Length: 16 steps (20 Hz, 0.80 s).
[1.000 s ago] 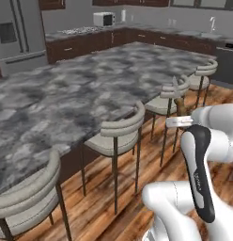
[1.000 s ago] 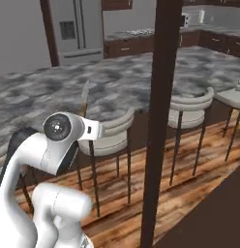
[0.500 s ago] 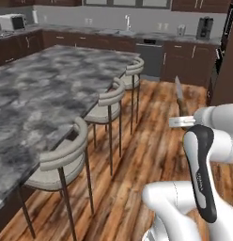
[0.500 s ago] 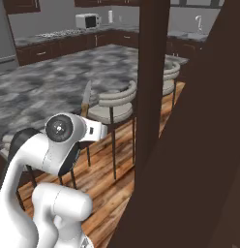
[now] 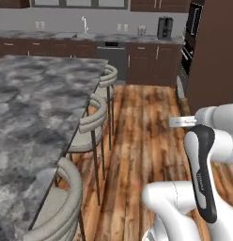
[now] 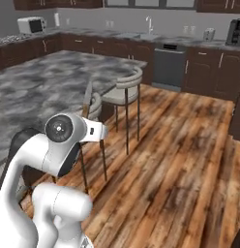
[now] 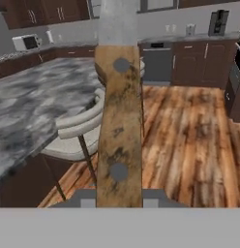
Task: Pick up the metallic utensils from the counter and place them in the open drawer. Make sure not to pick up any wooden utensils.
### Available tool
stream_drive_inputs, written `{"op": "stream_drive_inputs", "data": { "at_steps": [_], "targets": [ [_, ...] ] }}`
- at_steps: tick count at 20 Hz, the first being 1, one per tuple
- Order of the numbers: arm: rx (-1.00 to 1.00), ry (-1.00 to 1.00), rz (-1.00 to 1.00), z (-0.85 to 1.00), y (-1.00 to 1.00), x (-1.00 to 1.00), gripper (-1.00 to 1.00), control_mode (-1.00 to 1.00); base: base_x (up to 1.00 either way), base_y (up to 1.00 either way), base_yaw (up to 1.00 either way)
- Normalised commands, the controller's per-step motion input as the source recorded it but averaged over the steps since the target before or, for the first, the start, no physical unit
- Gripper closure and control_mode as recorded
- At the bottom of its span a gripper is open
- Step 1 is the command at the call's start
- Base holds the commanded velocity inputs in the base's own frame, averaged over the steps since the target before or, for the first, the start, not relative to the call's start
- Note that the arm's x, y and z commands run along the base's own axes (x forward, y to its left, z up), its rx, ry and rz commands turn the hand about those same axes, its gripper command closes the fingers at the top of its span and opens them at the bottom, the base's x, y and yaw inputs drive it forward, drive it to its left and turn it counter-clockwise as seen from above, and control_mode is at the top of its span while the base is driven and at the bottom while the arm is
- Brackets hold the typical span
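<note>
Jaws pinch the knife (image 7: pixel 119 121) by its brown handle, blade running toward twelve o'clock in the hand view. The counter (image 5: pixel 29 117) lies at nine o'clock. A sharp base turn could swing the blade into a stool (image 6: pixel 123 89).

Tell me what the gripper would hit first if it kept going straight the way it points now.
The gripper, shut on the knife, points over the wood floor toward the far cabinets. Nearest that line is the stool beside the counter; it might pass right of it, since depth is unclear.
</note>
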Motion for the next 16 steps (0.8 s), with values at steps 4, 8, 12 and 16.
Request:
{"op": "stream_drive_inputs", "data": {
  "at_steps": [4,8,12,16],
  "targets": [
    [0.0,0.0,0.0,0.0,0.0,0.0,1.0,1.0,1.0,0.1,-0.38],
    [0.0,0.0,0.0,0.0,0.0,0.0,1.0,1.0,1.0,0.17,-0.27],
    [0.0,0.0,0.0,0.0,0.0,0.0,1.0,1.0,1.0,-0.05,-0.08],
    [0.0,0.0,0.0,0.0,0.0,0.0,1.0,1.0,1.0,-0.37,0.07]
  ]
}}
